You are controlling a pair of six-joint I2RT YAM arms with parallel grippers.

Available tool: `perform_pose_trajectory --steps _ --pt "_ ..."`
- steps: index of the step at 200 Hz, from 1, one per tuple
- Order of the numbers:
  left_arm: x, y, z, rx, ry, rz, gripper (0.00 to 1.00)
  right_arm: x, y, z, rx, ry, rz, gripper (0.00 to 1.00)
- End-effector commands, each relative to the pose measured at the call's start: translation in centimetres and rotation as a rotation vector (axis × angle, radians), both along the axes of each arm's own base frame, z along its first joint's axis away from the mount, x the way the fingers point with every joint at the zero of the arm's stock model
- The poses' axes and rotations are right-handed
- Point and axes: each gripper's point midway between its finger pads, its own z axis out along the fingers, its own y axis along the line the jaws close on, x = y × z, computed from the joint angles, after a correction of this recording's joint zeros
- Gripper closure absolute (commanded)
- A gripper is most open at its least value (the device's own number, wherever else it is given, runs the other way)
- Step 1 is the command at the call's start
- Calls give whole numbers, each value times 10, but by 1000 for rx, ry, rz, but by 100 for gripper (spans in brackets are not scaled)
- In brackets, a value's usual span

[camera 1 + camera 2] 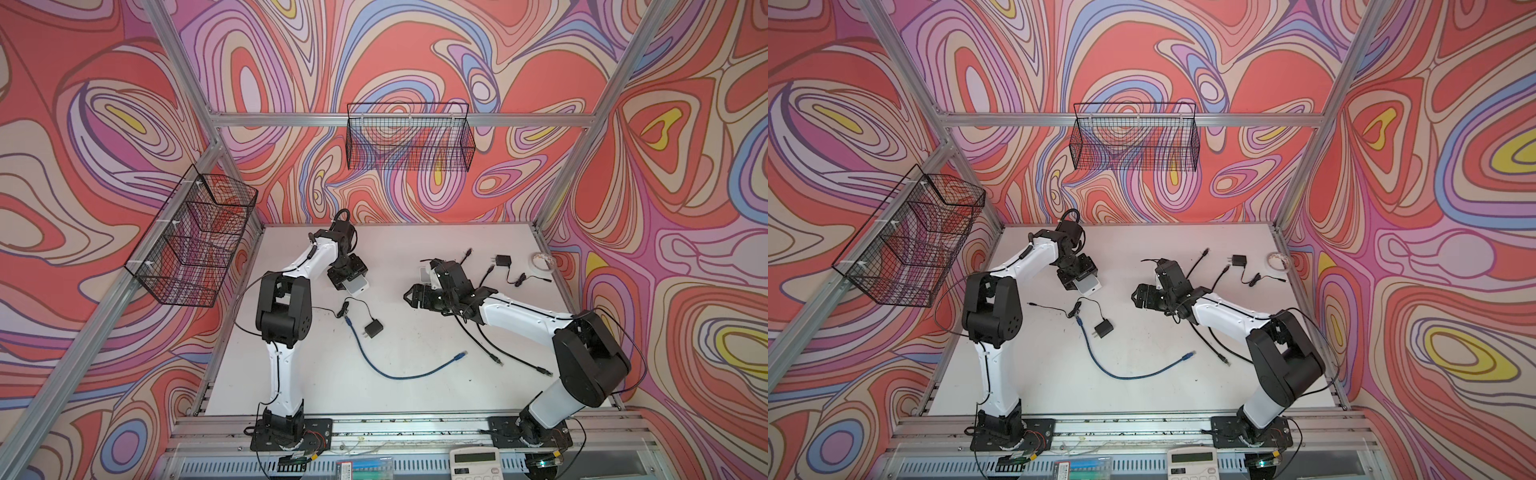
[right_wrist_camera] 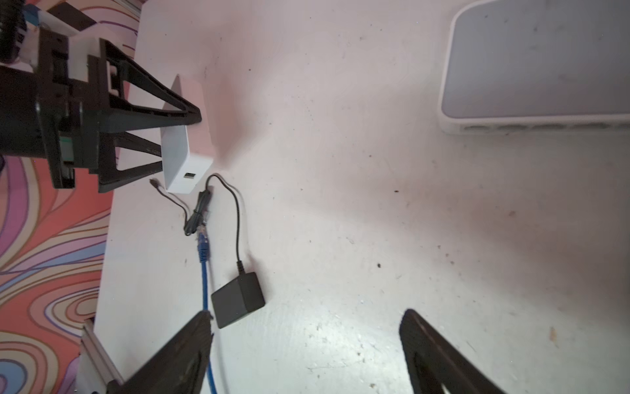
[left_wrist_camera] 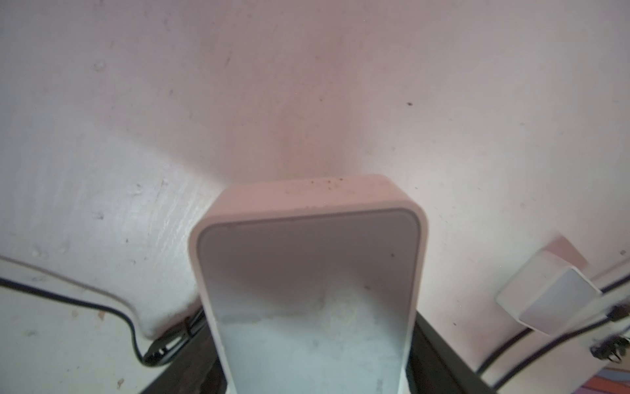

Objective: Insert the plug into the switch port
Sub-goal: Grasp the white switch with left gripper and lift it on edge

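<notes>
White counter [image 1: 419, 399]: left jaws clamp a small white box [image 2: 175, 155], marking unreadable; right jaws gape wide, empty.

The right tool [image 2: 306, 314] is hovering over the white tabletop [image 2: 341, 204], its jaws standing wide apart. One finger is overlapping a blue cable [image 2: 204, 283], whose plug [image 2: 203, 244] is lying against a bundled black cord [image 2: 237, 218] running to a black adapter [image 2: 237, 300] just beside the cable. Farther off, the left tool [image 2: 179, 141] is clamping a white box [image 2: 185, 170] by both sides. A white switch [image 2: 538, 68] is lying well apart, its blurred row of ports [image 2: 545, 128] facing the open tabletop.
</notes>
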Motion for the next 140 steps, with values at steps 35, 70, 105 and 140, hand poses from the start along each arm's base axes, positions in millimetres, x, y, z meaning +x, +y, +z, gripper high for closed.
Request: perform_pose_trajectory --steps 35,70,105,140 --pt "-23 -21 51 -80 -76 -15 64 8 56 26 152 -57 9 21" --pt "-36 -24 56 -90 -86 -20 65 9 76 42 247 -107 26 23" --pt "-45 -23 58 -101 -98 -17 65 14 84 46 291 -115 30 26" --pt "-47 -23 60 -111 -103 -15 65 17 92 35 309 -91 35 29"
